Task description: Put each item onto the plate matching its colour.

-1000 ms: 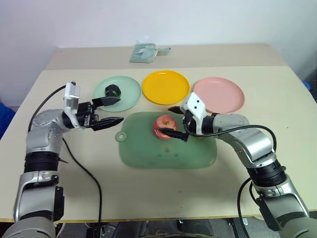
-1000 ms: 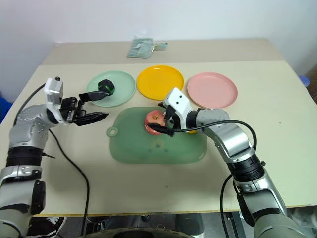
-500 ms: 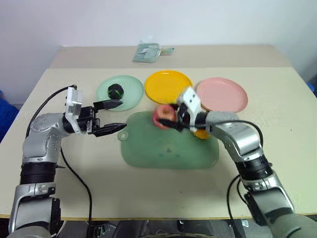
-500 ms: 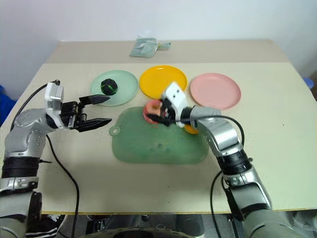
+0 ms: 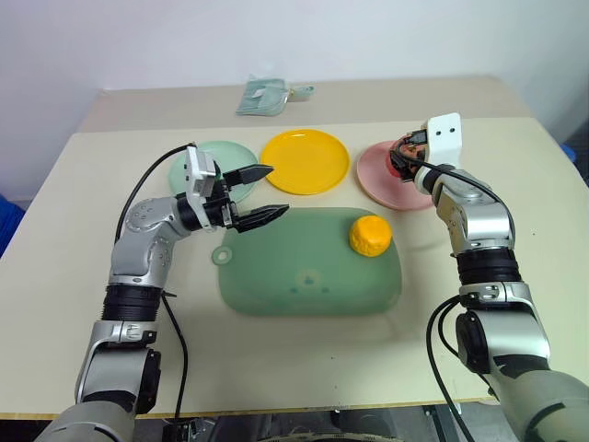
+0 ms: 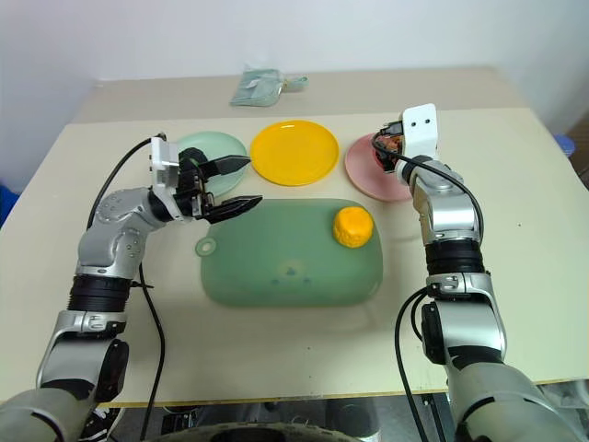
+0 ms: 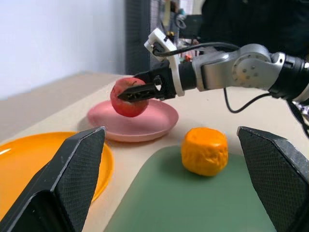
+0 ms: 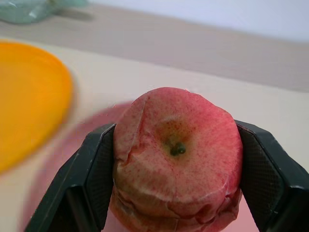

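The right gripper (image 7: 145,90) held the apple (image 8: 177,159) over the pink plate (image 7: 133,126), its two fingers clamped on the fruit's opposite sides with the stem end facing the wrist. The apple looked low over the plate, though whether it touched could not be told. Its skin showed creases and flat facets, so it was probably a light, hollow or foam piece that would dent slightly yet keep its form; a grip across the widest middle seemed right. The left gripper (image 5: 256,193) hung with its fingers spread wide and empty at the tray's (image 5: 276,285) far left corner, just in front of the green plate (image 5: 175,168). The orange fruit (image 5: 370,236) sat on the tray, well apart from the yellow plate (image 5: 306,161). It looked rough-skinned and squat, likely easy to pinch across its sides without slipping.
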You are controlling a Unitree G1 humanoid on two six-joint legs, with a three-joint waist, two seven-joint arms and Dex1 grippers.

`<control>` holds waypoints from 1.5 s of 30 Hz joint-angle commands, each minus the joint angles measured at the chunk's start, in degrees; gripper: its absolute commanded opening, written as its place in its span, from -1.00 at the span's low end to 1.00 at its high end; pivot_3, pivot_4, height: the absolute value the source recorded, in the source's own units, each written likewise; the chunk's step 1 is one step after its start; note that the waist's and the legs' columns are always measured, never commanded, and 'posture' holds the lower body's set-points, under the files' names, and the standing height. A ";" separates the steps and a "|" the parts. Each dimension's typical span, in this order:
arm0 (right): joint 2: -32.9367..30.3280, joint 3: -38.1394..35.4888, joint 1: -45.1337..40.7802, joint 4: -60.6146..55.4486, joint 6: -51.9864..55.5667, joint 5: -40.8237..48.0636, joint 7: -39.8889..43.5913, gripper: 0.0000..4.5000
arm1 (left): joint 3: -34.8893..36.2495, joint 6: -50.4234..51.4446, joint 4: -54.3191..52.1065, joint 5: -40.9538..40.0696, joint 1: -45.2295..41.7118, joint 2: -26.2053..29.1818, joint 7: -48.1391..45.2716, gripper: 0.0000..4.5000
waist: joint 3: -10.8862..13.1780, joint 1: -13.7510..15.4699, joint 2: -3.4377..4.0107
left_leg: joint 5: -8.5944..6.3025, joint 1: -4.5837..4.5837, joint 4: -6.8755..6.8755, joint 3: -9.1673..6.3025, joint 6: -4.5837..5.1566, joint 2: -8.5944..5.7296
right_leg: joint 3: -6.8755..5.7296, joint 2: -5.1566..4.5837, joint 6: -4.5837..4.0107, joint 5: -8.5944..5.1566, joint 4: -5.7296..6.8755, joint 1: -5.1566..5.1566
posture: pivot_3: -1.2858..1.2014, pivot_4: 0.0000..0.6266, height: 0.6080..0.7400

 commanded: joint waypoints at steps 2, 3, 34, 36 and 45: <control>-0.26 0.34 0.92 -2.58 -0.83 -0.53 1.20 0.98 | 0.34 -2.34 0.62 0.37 -0.91 0.45 -0.53 1.00 | 0.00 -0.40 0.00 | 0.00 0.01 0.00 0.10 0.00 0.03 | 0.11 0.04 0.01 0.00 0.03 -0.05 | 0.03 -0.52 1.00; -0.04 0.06 0.90 -2.90 -0.59 -0.18 1.42 0.98 | 0.40 -2.40 0.78 0.24 -0.90 0.56 -0.72 1.00 | 0.00 -0.39 0.00 | 0.00 0.01 0.00 0.12 0.00 0.04 | 0.14 0.04 0.01 0.00 0.04 -0.06 | 0.03 -0.52 1.00; -20.66 7.14 22.71 -33.65 7.41 16.20 41.61 0.98 | 0.36 13.13 -12.31 -10.24 6.69 10.53 -11.52 1.00 | 0.00 1.62 -0.02 | -0.28 0.01 0.19 0.24 0.43 0.10 | 0.26 0.07 0.08 0.11 -0.11 0.04 | 0.03 -0.52 1.00; -20.52 8.35 22.88 -32.63 6.55 14.43 41.37 0.98 | 0.47 12.68 -11.97 -10.04 6.84 10.55 -11.74 1.00 | 0.00 1.62 -0.02 | -0.28 0.01 0.19 0.24 0.43 0.10 | 0.26 0.06 0.08 0.11 -0.12 0.04 | 0.03 -0.52 1.00; -16.51 7.65 19.59 -32.93 4.80 13.89 39.30 0.28 | 2.15 9.86 -9.85 -9.13 7.99 10.31 -10.12 1.00 | 0.00 1.51 -0.02 | -0.28 0.01 0.19 0.25 0.42 0.10 | 0.26 0.07 0.08 0.11 -0.11 0.04 | 0.03 -0.52 1.00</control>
